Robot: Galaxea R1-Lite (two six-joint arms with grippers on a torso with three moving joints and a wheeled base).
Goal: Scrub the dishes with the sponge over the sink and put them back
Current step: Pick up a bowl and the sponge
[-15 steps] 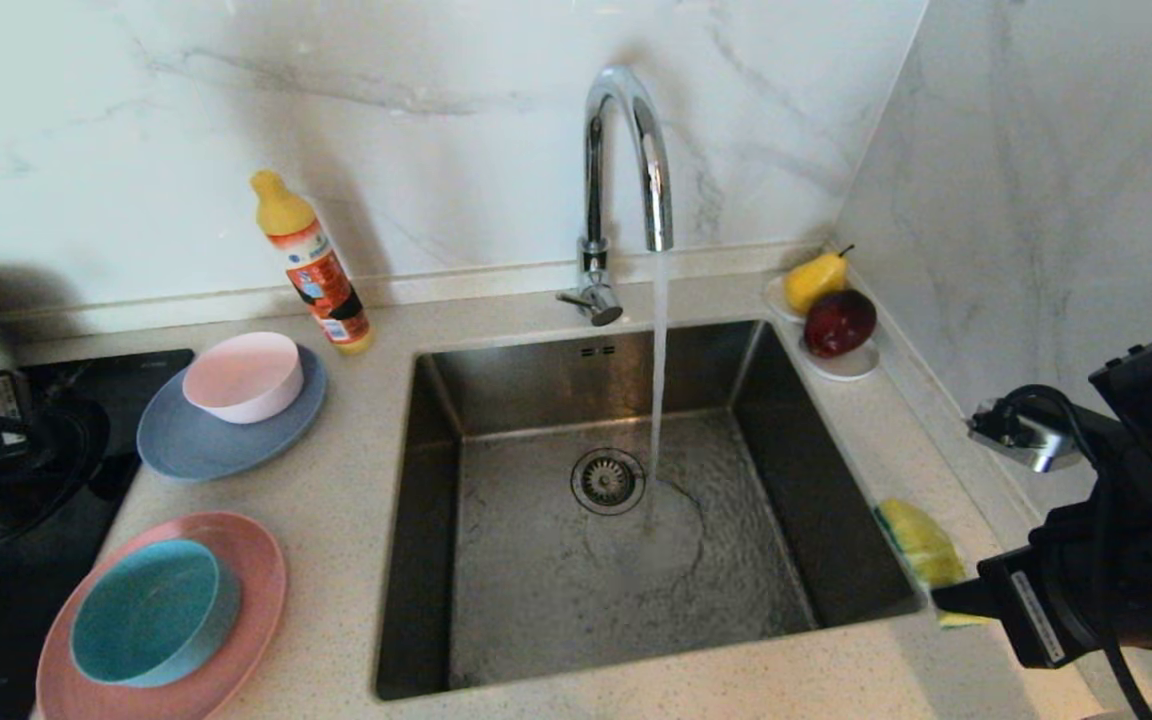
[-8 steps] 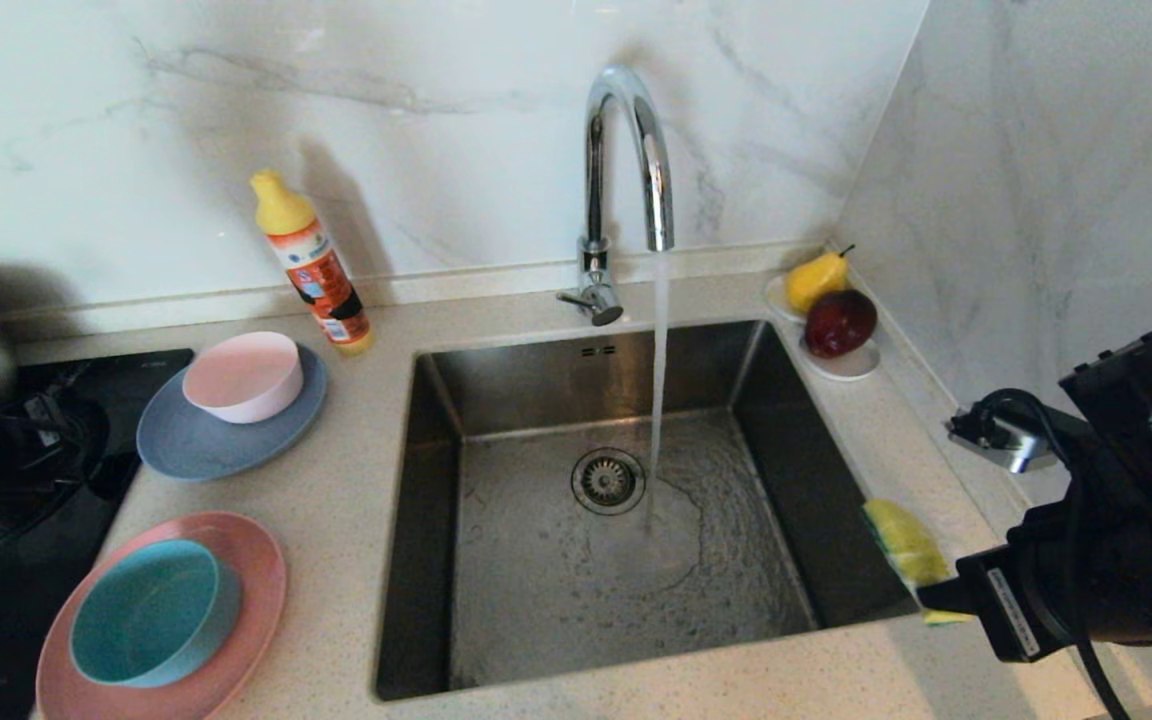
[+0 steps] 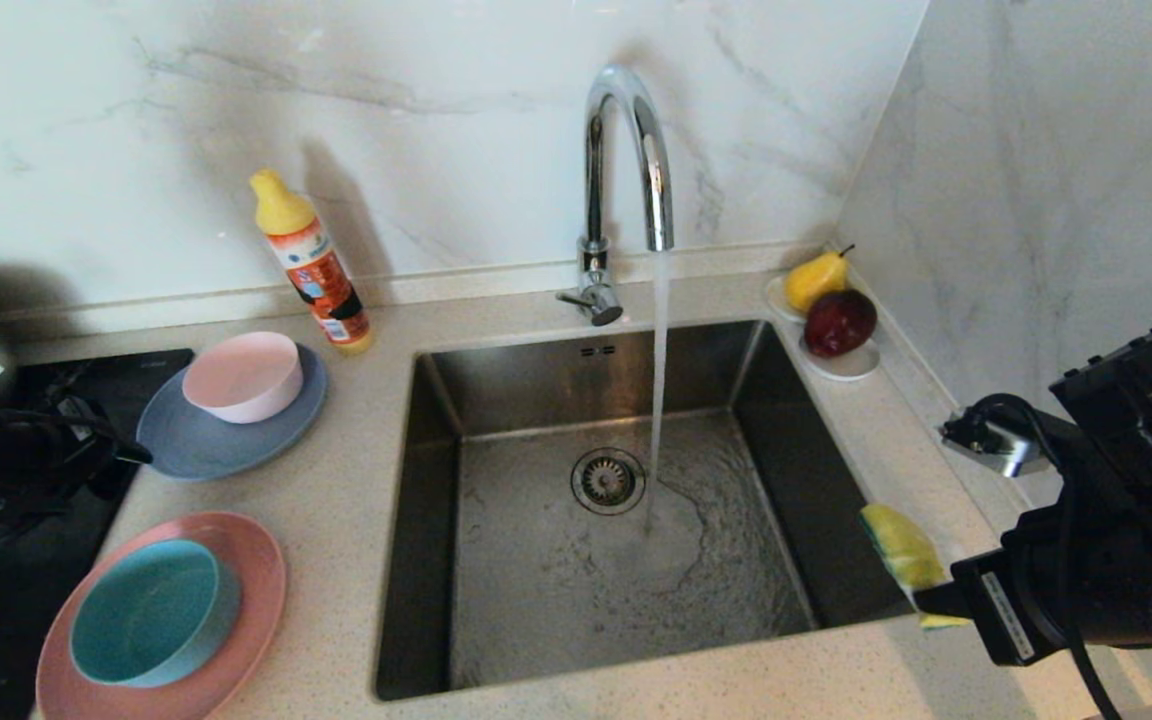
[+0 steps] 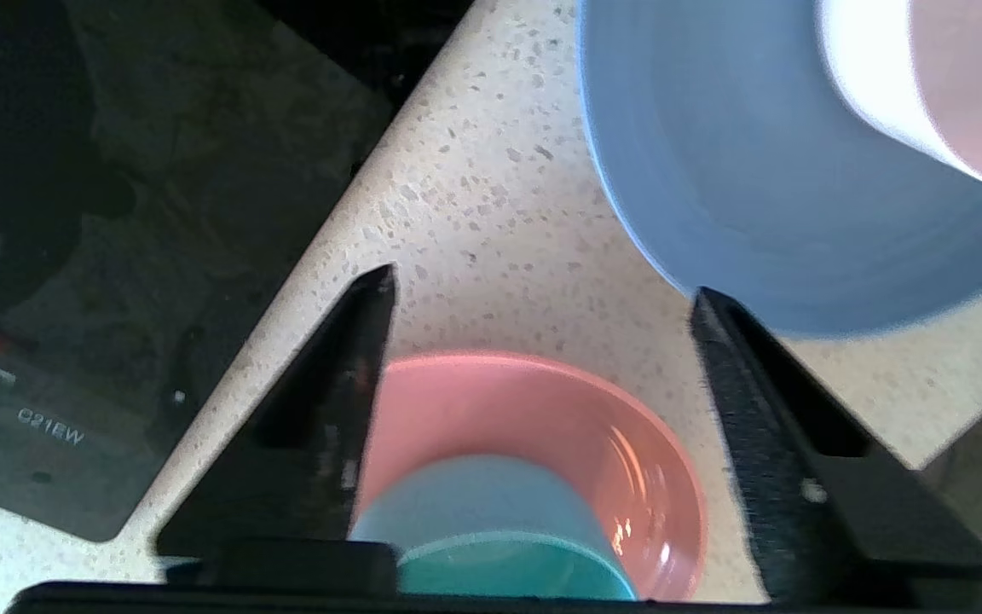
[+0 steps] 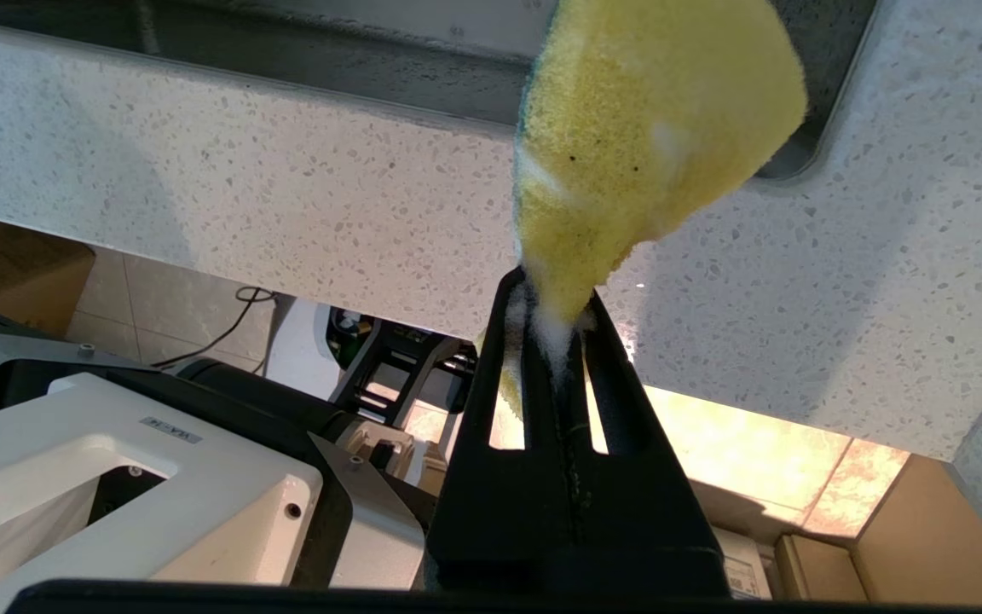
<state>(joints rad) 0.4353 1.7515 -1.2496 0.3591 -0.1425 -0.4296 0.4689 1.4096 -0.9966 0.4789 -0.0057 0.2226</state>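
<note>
Steel sink (image 3: 436, 480) under running tap (image 3: 626, 160); right gripper (image 3: 921, 598) at its right rim, pinching sponge (image 3: 898, 548), shifted slightly leftward since a second ago. Left arm now reaches further over stove toward grey-blue plate (image 3: 206, 440).

Left wrist view: left gripper (image 4: 542, 298) jaws wide, empty, above teal bowl (image 4: 491, 546) in pink plate (image 4: 593, 426); pink bowl (image 4: 968, 85) on grey-blue plate.

Right wrist view: jaws clamp sponge tightly.

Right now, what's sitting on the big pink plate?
A teal bowl sits upright on the pink plate, nothing visible inside it. The plate's middle beneath the bowl is covered.
</note>
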